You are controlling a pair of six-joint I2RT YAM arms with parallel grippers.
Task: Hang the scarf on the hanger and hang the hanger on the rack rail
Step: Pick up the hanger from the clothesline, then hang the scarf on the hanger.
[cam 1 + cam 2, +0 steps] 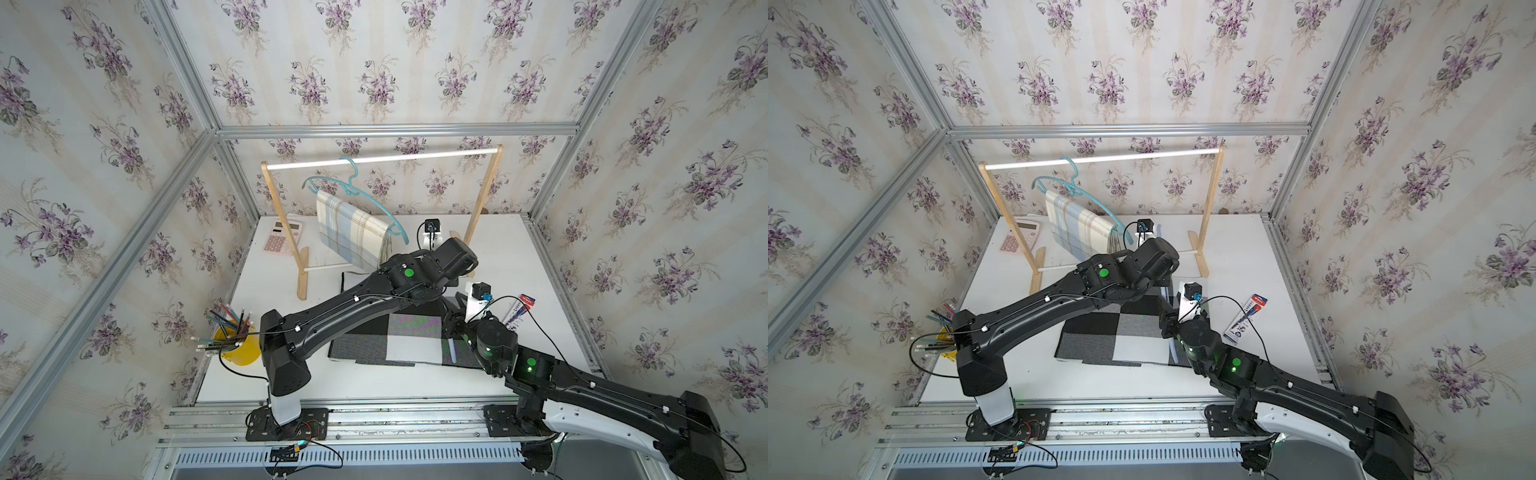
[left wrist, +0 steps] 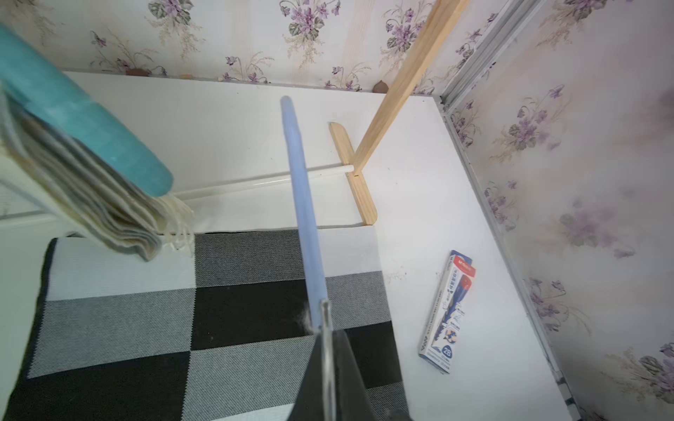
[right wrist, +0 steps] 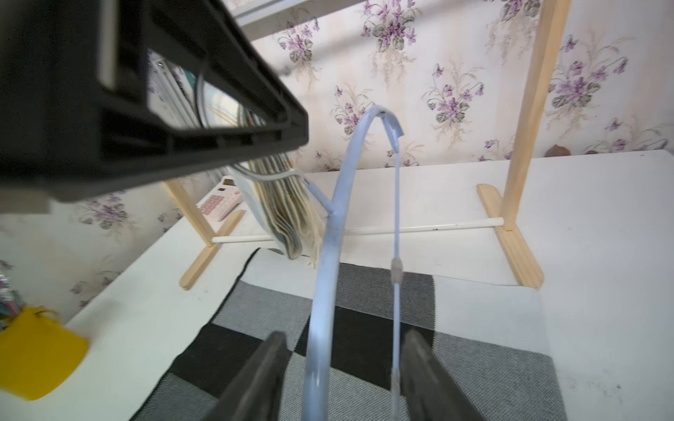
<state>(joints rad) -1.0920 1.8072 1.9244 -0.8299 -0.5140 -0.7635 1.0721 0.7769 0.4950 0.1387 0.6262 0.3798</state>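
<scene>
A black, grey and white checked scarf (image 1: 399,336) lies flat on the white table (image 1: 519,257), in front of the wooden rack (image 1: 382,157). A pale blue hanger (image 2: 302,204) is held over it. My left gripper (image 2: 325,310) is shut on the hanger's metal hook; in both top views it is hidden under the left wrist. My right gripper (image 3: 343,350) is open. The pale blue hanger's (image 3: 328,255) curved shoulder and thin bar pass between its spread fingers (image 3: 262,368). The bar runs close to one finger.
A teal hanger (image 1: 374,203) with a folded plaid scarf (image 1: 349,232) hangs on the rack's rail, just behind the left wrist. A pink calculator (image 1: 282,237) lies back left. A yellow cup of pencils (image 1: 239,353) stands front left. A pencil box (image 1: 519,309) lies right.
</scene>
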